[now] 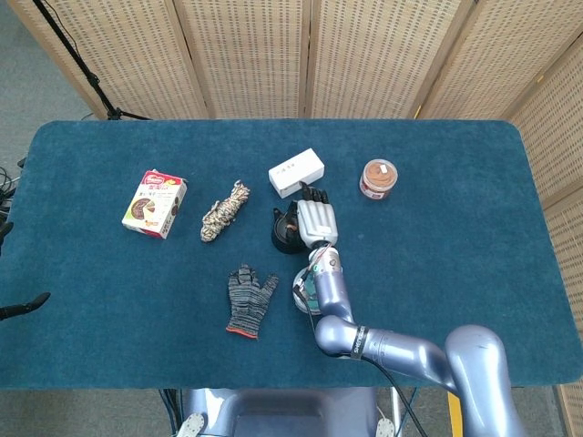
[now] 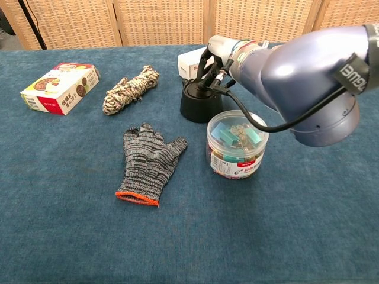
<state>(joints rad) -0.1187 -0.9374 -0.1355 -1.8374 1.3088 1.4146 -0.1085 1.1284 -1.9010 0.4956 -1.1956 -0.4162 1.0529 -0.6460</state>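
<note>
The right hand (image 1: 317, 221), fingers half curled and grasping nothing as far as I can tell, hovers just right of the black pot (image 2: 201, 105), which stands upright between the white box (image 1: 296, 171) behind it and the clip jar (image 2: 237, 144) in front.

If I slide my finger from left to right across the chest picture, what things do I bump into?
Snack box → bundle of rope → knitted glove → black round pot → clear tub of clips.
</note>
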